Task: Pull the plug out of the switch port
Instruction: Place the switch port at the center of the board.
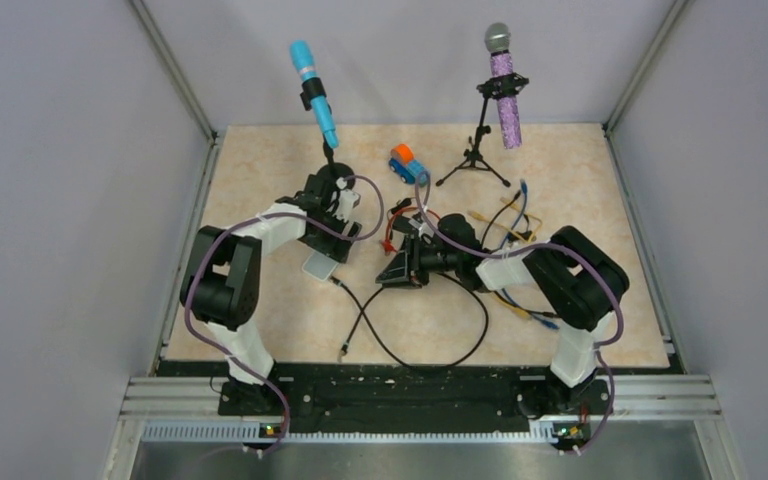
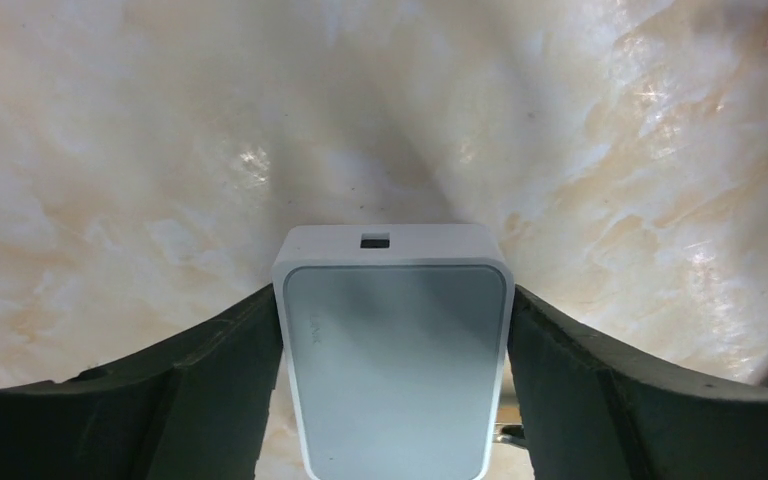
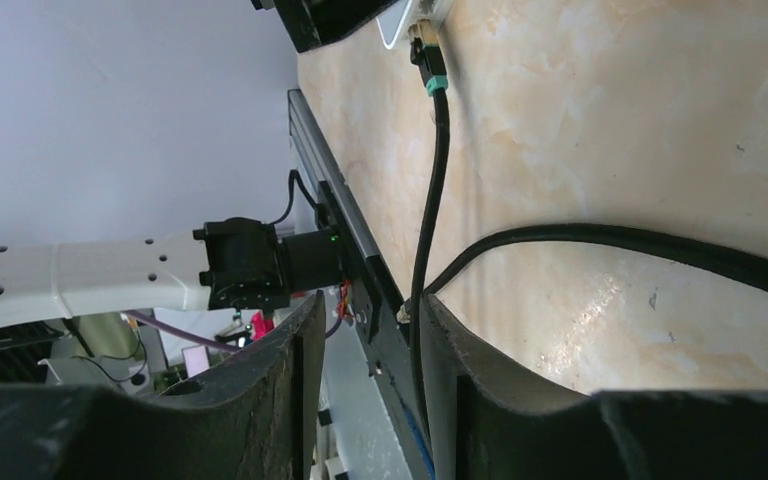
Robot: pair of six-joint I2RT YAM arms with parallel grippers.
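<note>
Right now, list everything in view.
Microphone on stand: one, blue, back left.
Microphone on tripod: one, purple with grey head, back right.
Small item: one, orange and blue, back centre.
White flat box: one, white, left of centre.
Black cable: one, black, looped front centre; its plug, teal-booted, beside the box.
Loose wires: several, blue and yellow, right of centre.
Left fingers: two, black, either side of the box.
Right fingers: two, black, apart, cable between them.

Blue microphone, purple microphone — both on stands
</note>
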